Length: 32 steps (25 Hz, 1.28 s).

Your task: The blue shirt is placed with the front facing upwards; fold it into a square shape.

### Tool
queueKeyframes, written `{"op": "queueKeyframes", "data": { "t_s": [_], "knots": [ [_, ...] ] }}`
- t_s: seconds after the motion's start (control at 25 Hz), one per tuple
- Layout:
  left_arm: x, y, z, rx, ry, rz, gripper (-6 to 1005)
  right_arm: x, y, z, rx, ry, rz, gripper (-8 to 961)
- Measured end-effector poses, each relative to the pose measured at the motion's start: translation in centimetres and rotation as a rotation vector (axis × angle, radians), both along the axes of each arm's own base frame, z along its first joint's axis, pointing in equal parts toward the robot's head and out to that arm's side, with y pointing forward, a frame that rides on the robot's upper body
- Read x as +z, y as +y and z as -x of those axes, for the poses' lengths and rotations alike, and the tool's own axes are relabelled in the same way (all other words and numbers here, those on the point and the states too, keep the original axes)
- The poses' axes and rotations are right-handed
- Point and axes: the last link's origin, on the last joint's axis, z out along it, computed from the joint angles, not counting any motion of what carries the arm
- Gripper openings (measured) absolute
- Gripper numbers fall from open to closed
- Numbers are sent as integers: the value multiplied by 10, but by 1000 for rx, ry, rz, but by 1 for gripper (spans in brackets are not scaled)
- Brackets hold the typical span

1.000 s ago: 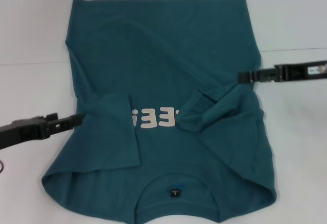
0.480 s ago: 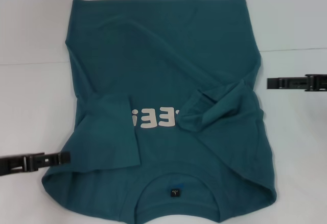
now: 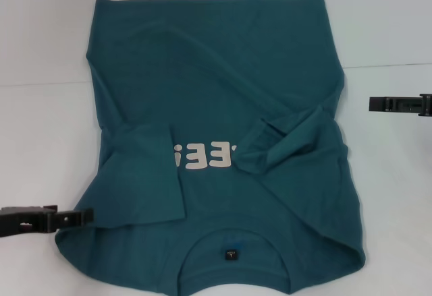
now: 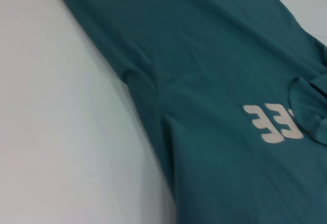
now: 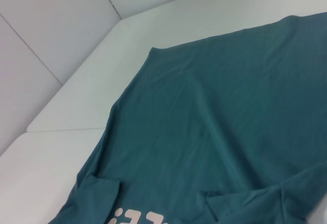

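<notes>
The blue shirt (image 3: 216,148) lies flat on the white desk (image 3: 40,127), collar nearest the robot, both sleeves folded inward over the white chest lettering (image 3: 202,156). The left claw (image 3: 81,217) sits at the shirt's lower left edge, the right claw (image 3: 374,104) just off its right side; whether either is clenched, I cannot tell.

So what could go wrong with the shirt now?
The blue shirt has both sleeves folded in, but the right sleeve lies bunched and puckered over the white letters; folding on top could leave a lump and a crooked square. The left tool sits right at the shirt's edge and might snag or drag it. The right tool is off the cloth.
</notes>
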Motion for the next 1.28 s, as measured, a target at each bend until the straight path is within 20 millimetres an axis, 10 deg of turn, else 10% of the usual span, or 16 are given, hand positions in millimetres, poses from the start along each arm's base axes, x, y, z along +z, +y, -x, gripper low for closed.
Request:
{"op": "queueKeyframes", "data": {
  "t_s": [1.28],
  "knots": [
    [-16,-2,12,65,27,114,872,4,-1,-3,-13,-3,-1,923]
  ]
}}
